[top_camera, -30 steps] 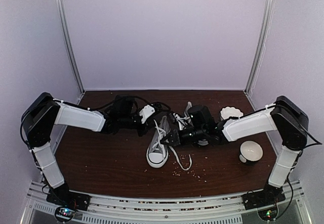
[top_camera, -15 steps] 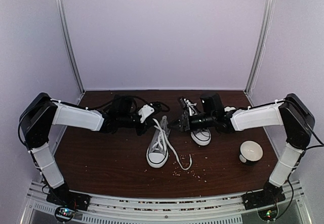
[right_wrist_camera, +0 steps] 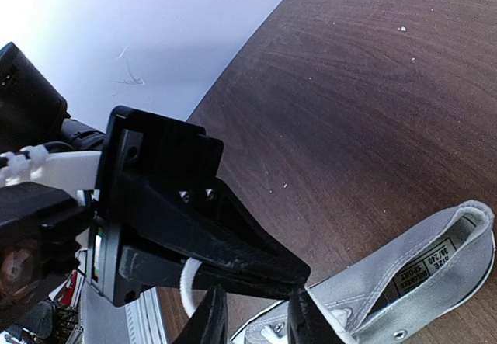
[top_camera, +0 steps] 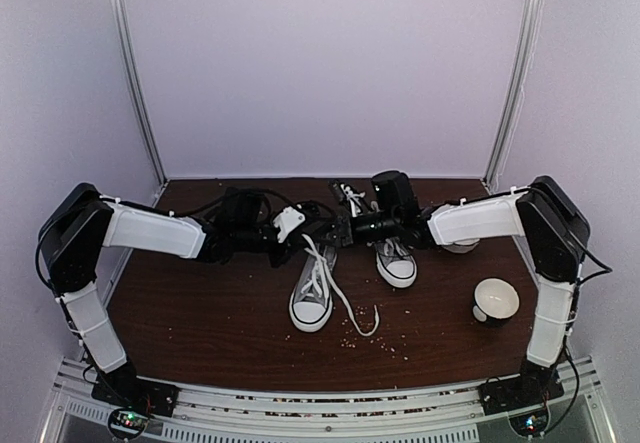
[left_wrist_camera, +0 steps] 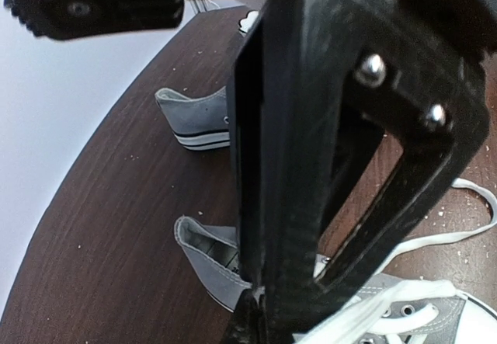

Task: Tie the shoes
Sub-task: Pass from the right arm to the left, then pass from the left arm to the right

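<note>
Two grey sneakers stand mid-table: the left shoe (top_camera: 311, 295) with loose white laces (top_camera: 360, 318) trailing onto the wood, and the right shoe (top_camera: 397, 261) behind it. My left gripper (top_camera: 316, 231) hovers over the left shoe's heel, shut on a white lace; its tips show at the bottom of the left wrist view (left_wrist_camera: 252, 321). My right gripper (top_camera: 336, 231) meets it from the right. In the right wrist view the right gripper (right_wrist_camera: 258, 317) is open, its fingers either side of the left gripper's tip (right_wrist_camera: 295, 270), above the shoe's collar (right_wrist_camera: 411, 278).
A white cup (top_camera: 495, 299) stands at the right front. A white dish (top_camera: 462, 247) is mostly hidden behind the right forearm. Crumbs (top_camera: 385, 340) lie scattered before the shoes. Metal posts rise at the back corners.
The right arm has swung from low beside the left shoe up and left to the left gripper's tip, uncovering the right shoe. The left arm has stayed put.
</note>
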